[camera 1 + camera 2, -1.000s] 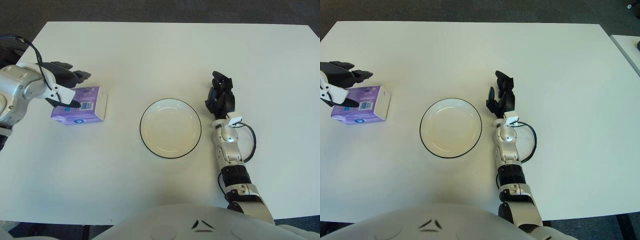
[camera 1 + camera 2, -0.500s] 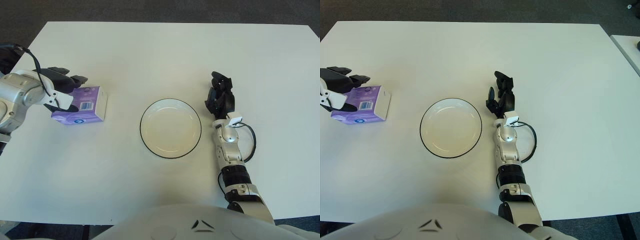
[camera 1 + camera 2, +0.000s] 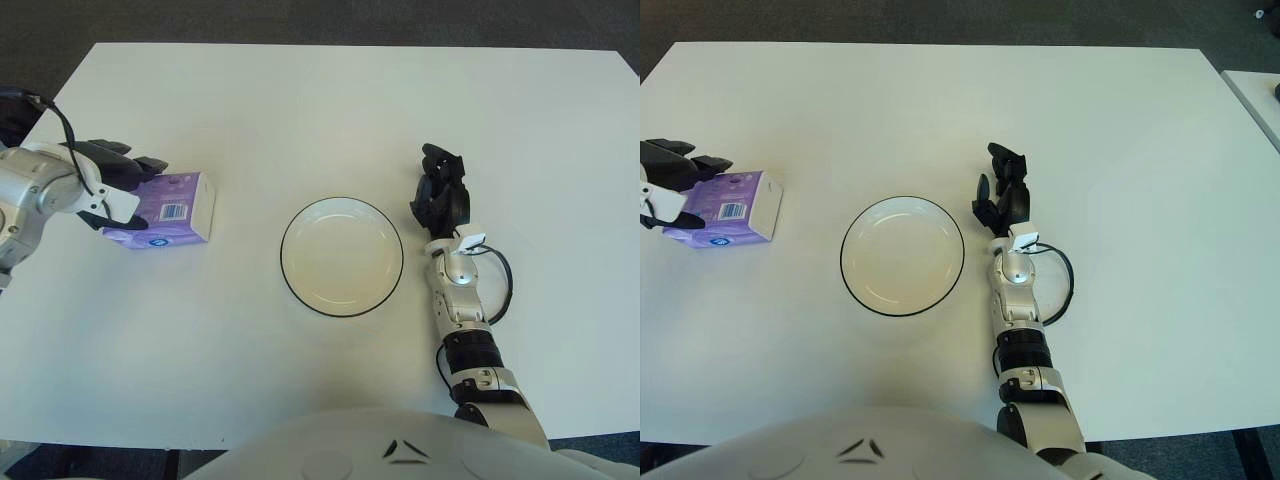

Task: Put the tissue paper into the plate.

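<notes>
The purple tissue paper pack lies on the white bench, well left of the empty plate. It bears a white barcode label, its print unreadable. The left robot hand straddles its left end, fingers spread. The right robot hand, fingers loosely curled and holding nothing, shows just right of the plate.

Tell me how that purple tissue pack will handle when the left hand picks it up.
The tissue pack looks like a soft-wrapped block, so it will probably dent under the fingers of the left hand rather than stay rigid. It is likely light for its bulk. It lies flat on the table, so it should slide rather than roll. The glossy wrap may be a little slippery.
</notes>
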